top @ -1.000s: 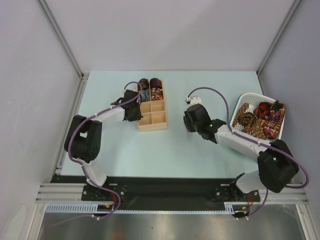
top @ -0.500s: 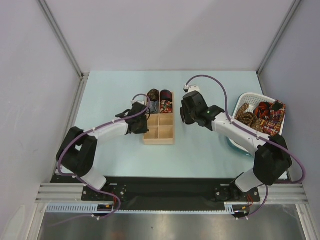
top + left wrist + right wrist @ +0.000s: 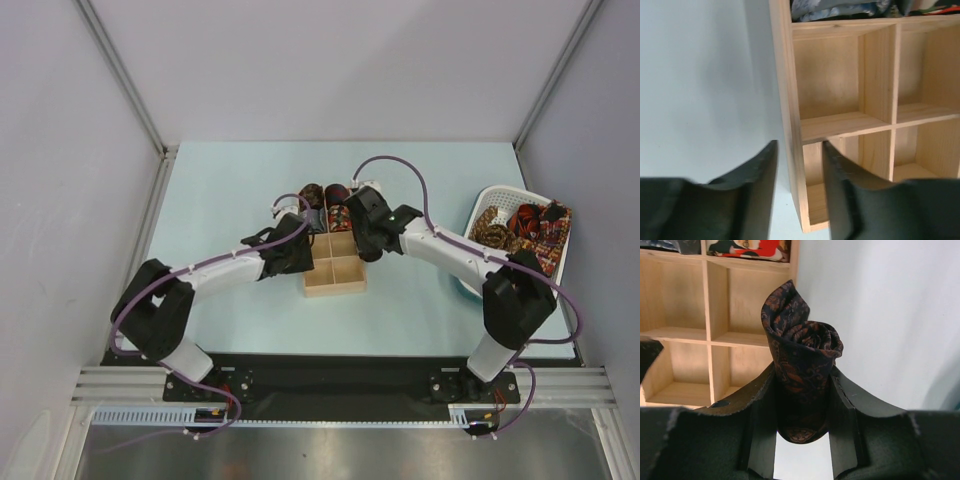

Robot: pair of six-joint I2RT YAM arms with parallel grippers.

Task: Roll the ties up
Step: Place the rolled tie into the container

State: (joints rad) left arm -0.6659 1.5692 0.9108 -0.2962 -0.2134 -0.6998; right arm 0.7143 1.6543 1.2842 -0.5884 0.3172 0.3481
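Observation:
My right gripper [image 3: 802, 371] is shut on a rolled dark tie [image 3: 800, 340] with a brown paisley pattern, held upright just right of the wooden compartment box [image 3: 747, 295]. In the top view the right gripper [image 3: 365, 240] hangs at the box's right side. My left gripper [image 3: 799, 145] straddles the box's left wall [image 3: 787, 100], one finger outside and one inside a near compartment. In the top view the left gripper [image 3: 303, 258] is at the left wall of the box [image 3: 337, 277]. Rolled ties [image 3: 322, 192] fill the box's far compartments. Loose ties [image 3: 520, 235] lie in the basket.
The white plastic basket [image 3: 497, 193] stands at the right edge of the table. The box's middle and near compartments show bare wood. A red patterned roll [image 3: 747, 247] and a grey-blue one [image 3: 840, 9] sit in the second row from the far end. Grey walls close the back and sides.
The wooden box has slid right and toward the near edge with my left gripper on its wall. My right gripper has moved left with the rolled tie to the box's right side.

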